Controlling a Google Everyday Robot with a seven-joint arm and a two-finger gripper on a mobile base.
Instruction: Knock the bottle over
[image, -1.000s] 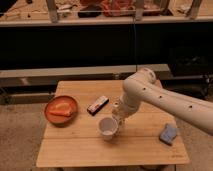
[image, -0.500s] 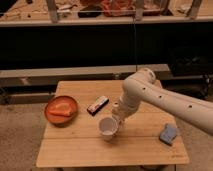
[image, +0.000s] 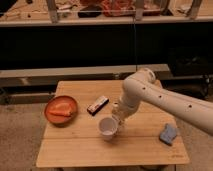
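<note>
Nothing differs from half a second ago: the white arm's gripper (image: 116, 120) stays well above the pale wooden surface (image: 75, 150), touching the round white cup (image: 108, 128). Jaws: cannot tell. The bottle isn't discernible. No writing is legible.

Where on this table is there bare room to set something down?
The table's front strip is bare, from its left corner to below the sponge. So is the back edge behind the orange plate and dark bar. The middle is crowded: the white cup sits at the gripper, with the arm over the right side. No bottle is visible.
</note>
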